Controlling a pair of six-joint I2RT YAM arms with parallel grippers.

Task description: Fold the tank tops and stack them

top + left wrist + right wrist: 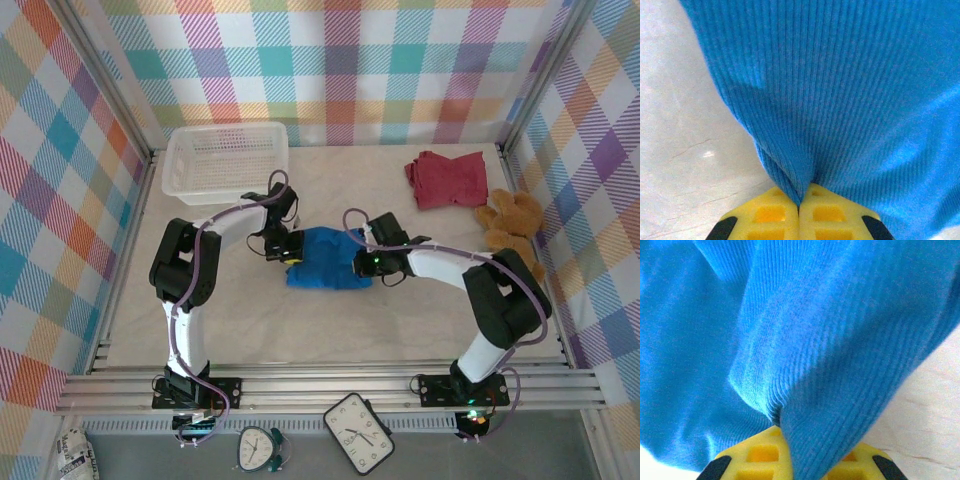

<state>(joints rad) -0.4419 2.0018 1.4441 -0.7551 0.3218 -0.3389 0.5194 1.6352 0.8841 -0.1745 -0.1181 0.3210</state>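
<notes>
Blue tank top [325,259]: ribbed knit, folded into a compact rectangle at the centre of the table [300,330].

Left gripper [800,204]: fingers together, clamped on a narrow pleat at the top's 9 o'clock edge.

Right gripper [782,442]: clamped on a thicker gather at the 3 o'clock edge, with cloth spilling over one finger.

Dark red heap [447,178]: at 1 o'clock on the table, well apart. We cannot tell whether it is one top or two.

Teddy bear [512,225]: 3 o'clock, by the wall.

White mesh basket [228,128]: 11 o'clock.

Hazards, as we judge them:
- The left pinch is thin, so the stretchy knit may slip out under tension.
- The right gather may hold several layers, so the cloth would lift as a clump and not stay neatly folded.
- Uneven pull between the two arms would skew the fold.
- A wide sweep toward 3 o'clock could drag cloth into the bear.
</notes>
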